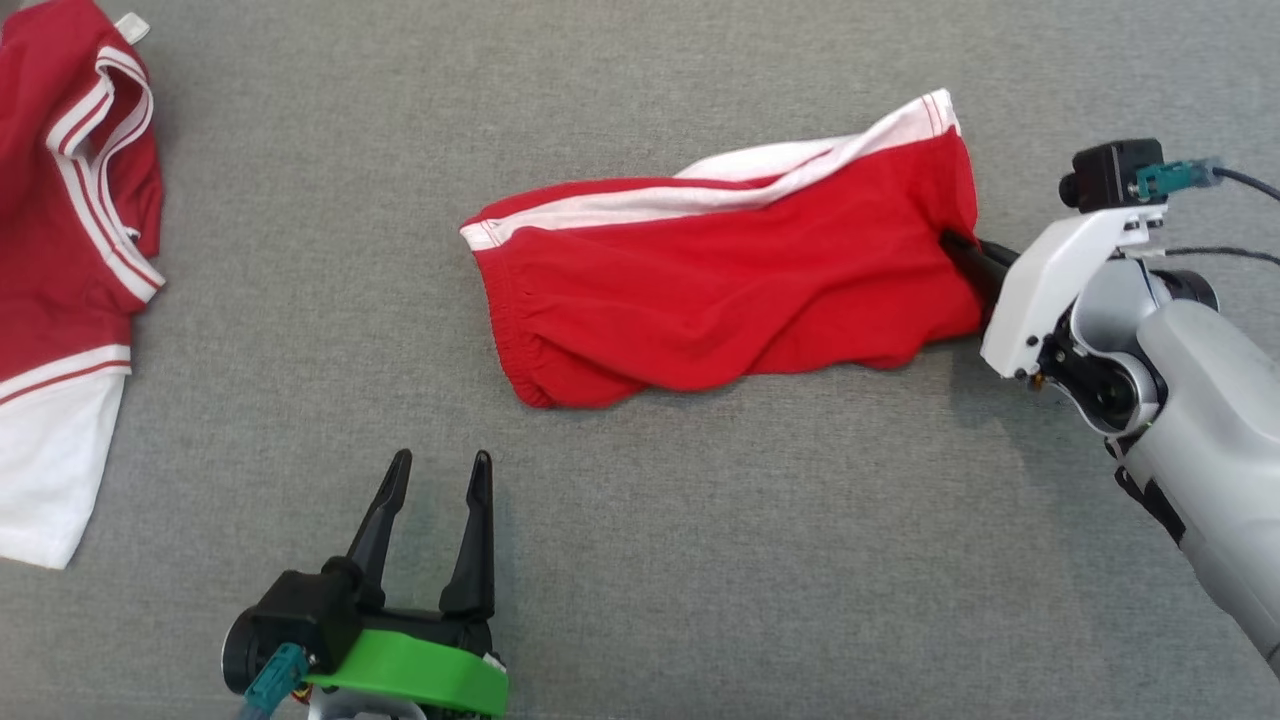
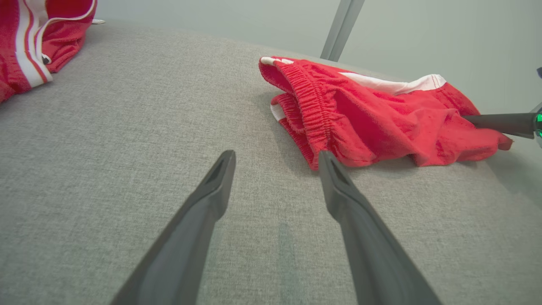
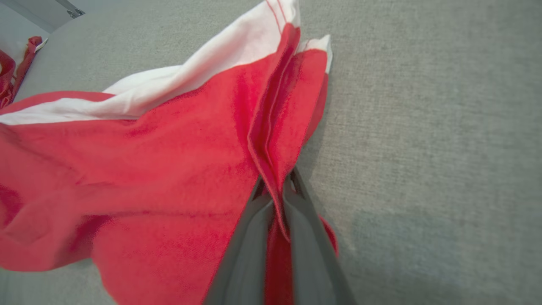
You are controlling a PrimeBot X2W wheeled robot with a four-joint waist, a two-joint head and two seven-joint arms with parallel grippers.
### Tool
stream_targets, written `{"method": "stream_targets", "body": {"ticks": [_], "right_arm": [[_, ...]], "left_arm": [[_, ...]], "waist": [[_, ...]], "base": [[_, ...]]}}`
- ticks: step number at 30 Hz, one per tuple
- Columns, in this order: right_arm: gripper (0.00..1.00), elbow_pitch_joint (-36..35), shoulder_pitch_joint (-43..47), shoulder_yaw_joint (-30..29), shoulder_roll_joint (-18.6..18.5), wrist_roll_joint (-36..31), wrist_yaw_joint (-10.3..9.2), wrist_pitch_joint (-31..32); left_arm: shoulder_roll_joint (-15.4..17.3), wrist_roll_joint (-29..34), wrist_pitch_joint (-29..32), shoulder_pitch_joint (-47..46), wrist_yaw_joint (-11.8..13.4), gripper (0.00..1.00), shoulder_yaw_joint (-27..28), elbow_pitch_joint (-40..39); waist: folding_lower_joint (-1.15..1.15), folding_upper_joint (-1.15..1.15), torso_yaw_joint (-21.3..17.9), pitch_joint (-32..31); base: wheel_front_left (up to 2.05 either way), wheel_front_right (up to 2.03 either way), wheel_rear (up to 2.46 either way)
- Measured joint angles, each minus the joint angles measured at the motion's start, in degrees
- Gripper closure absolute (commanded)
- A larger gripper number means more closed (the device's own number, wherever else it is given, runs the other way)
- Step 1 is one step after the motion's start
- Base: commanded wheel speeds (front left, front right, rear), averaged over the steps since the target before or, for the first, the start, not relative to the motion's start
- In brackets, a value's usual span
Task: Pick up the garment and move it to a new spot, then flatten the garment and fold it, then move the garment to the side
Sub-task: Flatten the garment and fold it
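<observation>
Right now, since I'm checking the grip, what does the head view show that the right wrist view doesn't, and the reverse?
Head view: the open left gripper and the waistband. Right wrist view: up close, the right gripper shut on a fold of the shorts. Both: the shorts, the grey surface and a second garment.

A red shirt with white trim [image 1: 60, 250] lies rumpled at the left edge of the grey fabric-covered bench [image 1: 700, 560]. Beyond the bench, a slanted grey post [image 2: 341, 29] stands against a pale wall [image 2: 444, 34].
</observation>
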Motion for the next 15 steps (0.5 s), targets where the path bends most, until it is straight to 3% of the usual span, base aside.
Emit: {"method": "stream_targets", "body": {"ticks": [7, 15], "right_arm": [[1.00, 0.3, 8.0, -3.4, -3.0, 4.5, 0.01, -2.4], [1.00, 11.6, 11.8, -11.6, -6.8, 5.6, 0.00, -9.5]], "left_arm": [[0.5, 1.5, 0.0, 4.5, -1.9, 0.00, 0.7, -1.3], [-1.2, 3.8, 0.0, 7.3, -4.8, 0.00, 2.1, -0.7]], "waist": [[0.00, 0.00, -4.6, -5.0], [0.00, 0.00, -8.3, -10.1]], "base": [[0.00, 0.00, 0.00], [0.00, 0.00, 0.00]]}}
